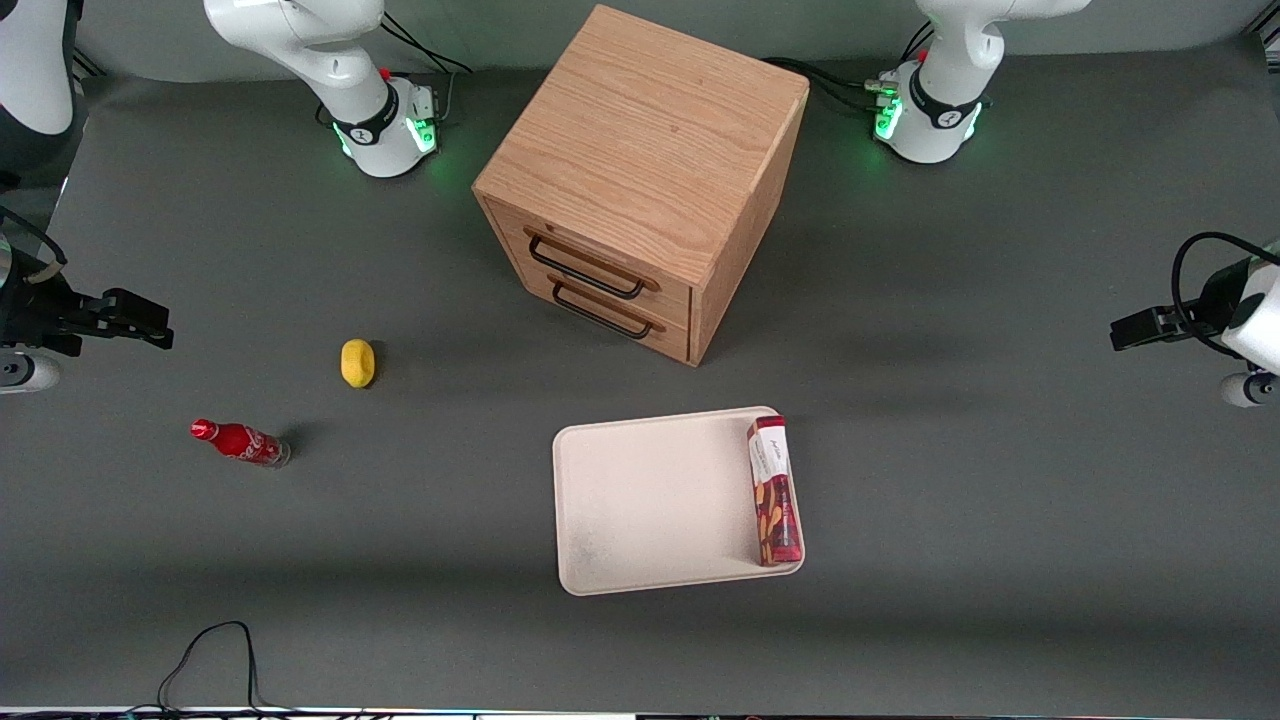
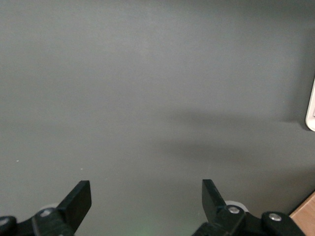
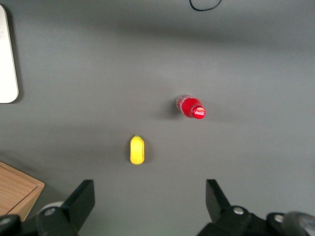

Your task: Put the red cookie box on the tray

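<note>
The red cookie box (image 1: 775,490) lies flat on the tray (image 1: 640,500), along the tray's short rim at the working arm's end. The tray is off-white with a low rim; a bit of that rim shows in the left wrist view (image 2: 311,105) and in the right wrist view (image 3: 6,59). My left gripper (image 1: 1128,330) hovers well away from the tray, toward the working arm's end of the table. It is open (image 2: 145,189), with only bare grey table between its fingers (image 2: 78,196).
A wooden two-drawer cabinet (image 1: 640,170) stands farther from the front camera than the tray; its corner shows in the left wrist view (image 2: 305,221). A yellow fruit (image 1: 357,362) and a small red soda bottle (image 1: 240,441) lie toward the parked arm's end. A black cable (image 1: 215,650) loops at the table's front edge.
</note>
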Controlling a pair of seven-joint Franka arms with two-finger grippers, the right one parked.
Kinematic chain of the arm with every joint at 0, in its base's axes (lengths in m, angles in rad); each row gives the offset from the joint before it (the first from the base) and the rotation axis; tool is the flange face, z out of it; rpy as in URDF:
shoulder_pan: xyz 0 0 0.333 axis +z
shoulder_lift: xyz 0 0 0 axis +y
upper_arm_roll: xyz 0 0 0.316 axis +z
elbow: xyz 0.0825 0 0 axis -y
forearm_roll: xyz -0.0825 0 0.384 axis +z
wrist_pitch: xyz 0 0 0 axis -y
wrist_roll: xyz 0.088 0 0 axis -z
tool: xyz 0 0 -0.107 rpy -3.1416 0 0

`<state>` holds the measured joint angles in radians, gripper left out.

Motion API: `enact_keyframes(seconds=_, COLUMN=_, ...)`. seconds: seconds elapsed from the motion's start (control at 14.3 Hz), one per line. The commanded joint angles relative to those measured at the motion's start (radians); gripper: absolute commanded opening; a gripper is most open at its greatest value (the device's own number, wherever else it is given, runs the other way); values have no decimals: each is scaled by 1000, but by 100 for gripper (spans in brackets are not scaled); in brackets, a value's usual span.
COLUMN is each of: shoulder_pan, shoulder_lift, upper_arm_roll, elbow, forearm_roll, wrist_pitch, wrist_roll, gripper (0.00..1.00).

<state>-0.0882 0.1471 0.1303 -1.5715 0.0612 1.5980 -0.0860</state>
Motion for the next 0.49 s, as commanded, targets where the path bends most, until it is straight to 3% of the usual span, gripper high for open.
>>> enact_keyframes(seconds=0.0, shoulder_pan=-47, shoulder_lift=-24, upper_arm_roll=42, elbow=-15, forearm_roll=14, wrist_pitch=-35, wrist_roll=-17, gripper=100)
enact_keyframes(seconds=0.42, shoulder_pan=-18, shoulder_lift=-115, upper_arm_roll=-47, elbow=-38, forearm_roll=5, wrist_pitch=-90, wrist_roll=-69, gripper=99)
